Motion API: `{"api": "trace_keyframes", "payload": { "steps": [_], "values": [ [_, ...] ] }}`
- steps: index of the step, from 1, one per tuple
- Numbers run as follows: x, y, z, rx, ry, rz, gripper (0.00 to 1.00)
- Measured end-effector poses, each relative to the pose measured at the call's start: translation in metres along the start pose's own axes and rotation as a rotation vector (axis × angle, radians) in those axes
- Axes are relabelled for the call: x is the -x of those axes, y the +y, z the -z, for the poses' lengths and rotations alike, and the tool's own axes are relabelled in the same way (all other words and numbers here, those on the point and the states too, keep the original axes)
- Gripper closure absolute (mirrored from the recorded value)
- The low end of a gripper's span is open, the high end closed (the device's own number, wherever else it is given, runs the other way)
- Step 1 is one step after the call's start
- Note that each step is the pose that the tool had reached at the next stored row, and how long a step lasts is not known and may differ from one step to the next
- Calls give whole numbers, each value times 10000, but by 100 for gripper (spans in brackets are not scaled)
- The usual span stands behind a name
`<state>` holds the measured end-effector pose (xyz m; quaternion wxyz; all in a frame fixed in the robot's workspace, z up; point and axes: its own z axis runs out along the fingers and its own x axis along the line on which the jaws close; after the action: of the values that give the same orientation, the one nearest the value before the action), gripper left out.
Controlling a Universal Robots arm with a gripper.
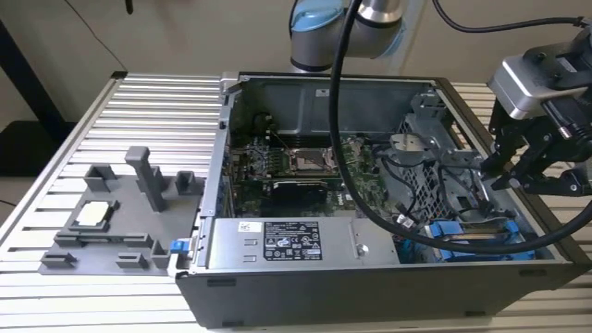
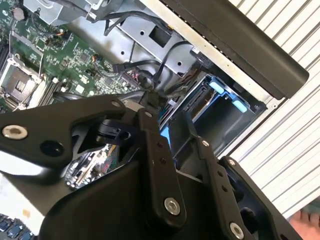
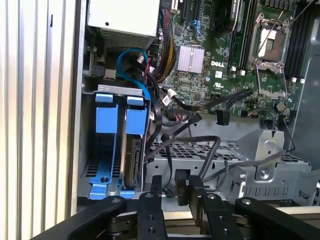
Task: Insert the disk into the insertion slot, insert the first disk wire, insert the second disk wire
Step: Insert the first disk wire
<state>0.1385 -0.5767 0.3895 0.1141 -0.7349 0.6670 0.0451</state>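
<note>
Disk seated in its slot; 2 wire steps look undone.

The disk (image 3: 131, 160), in its blue carrier (image 3: 106, 117), stands on edge inside the insertion slot (image 3: 92, 167) at a corner of the open computer case (image 1: 370, 291), close to the power supply (image 1: 231, 243), so step 1 of 3 looks done. Several loose black wires (image 3: 220, 117) lie across the grey drive cage (image 3: 260, 150) with free plug ends. I see none joined to the disk and judge both wire steps not yet done, though the disk's connector edge is hard to make out. The gripper (image 1: 511, 175) hangs above the case rim, near the slot and the wires. Jaws: partly open.
</note>
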Motion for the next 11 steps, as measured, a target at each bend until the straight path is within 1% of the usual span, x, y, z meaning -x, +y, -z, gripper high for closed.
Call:
{"api": "trace_keyframes", "payload": {
  "steps": [1, 4, 5, 6, 8, 11],
  "values": [
    [0, 0, 0, 0, 0, 0, 67],
    [0, 0, 0, 0, 0, 0, 67],
    [0, 0, 0, 0, 0, -1, 69],
    [0, 0, 0, 0, 0, 0, 69],
    [0, 0, -1, 0, 0, 0, 81],
    [0, 0, -1, 0, 0, 0, 81]
  ]
}}
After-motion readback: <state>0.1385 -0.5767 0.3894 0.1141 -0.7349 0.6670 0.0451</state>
